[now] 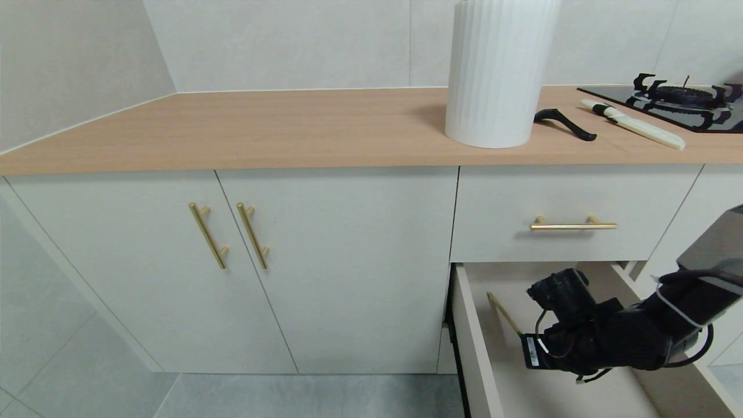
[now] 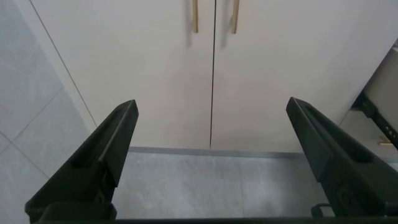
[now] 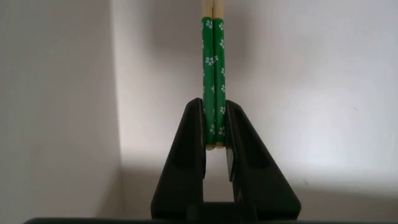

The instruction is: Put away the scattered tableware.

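Two green chopsticks [image 3: 212,81] sit pinched in the right hand [image 3: 215,146] in the open drawer [image 1: 473,342] (its wall close beside); left hand [image 2: 210,106] gapes empty before the cabinet doors [image 2: 280,74].

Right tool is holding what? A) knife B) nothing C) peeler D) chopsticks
D: the right tool is shut on a pair of green chopsticks, at the open drawer.
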Motion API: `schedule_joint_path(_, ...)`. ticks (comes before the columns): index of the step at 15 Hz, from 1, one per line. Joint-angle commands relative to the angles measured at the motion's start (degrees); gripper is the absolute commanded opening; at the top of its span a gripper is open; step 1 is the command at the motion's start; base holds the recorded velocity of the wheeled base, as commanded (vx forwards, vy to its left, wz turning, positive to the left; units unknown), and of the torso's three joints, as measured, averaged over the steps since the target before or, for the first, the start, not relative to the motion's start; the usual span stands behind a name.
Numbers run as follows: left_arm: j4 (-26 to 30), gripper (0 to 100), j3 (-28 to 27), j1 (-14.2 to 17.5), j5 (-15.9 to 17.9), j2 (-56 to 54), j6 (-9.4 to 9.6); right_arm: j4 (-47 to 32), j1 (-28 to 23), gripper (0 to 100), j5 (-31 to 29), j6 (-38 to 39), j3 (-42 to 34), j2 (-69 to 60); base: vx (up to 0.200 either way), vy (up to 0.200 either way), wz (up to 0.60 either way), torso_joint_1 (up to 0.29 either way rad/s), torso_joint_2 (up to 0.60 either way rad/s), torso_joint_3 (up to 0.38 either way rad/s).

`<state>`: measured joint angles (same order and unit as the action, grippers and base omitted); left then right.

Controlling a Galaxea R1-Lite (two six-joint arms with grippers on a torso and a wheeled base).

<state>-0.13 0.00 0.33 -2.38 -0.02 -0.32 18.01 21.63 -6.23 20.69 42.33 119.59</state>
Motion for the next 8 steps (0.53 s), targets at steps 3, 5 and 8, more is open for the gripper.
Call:
schedule_joint_path(3,0.0,100,0.0,0.0,-0.1,0.0,-0.03,1.6,1.1,0,-1.9,0.5,0.0,6.3,0.000,0.000,0.00,0.000,0.00,0.000)
schedule_joint_path(5,0.0,100,0.0,0.0,-0.1,0.0,-0.03,2.9,1.1,0,-2.6,0.6,0.0,7.0,0.000,0.000,0.00,0.000,0.00,0.000)
schedule_joint_path(8,0.0,100,0.0,0.0,0.0,0.0,0.05,4.6,1.1,0,-4.5,0.6,-0.1,8.0,0.000,0.000,0.00,0.000,0.00,0.000)
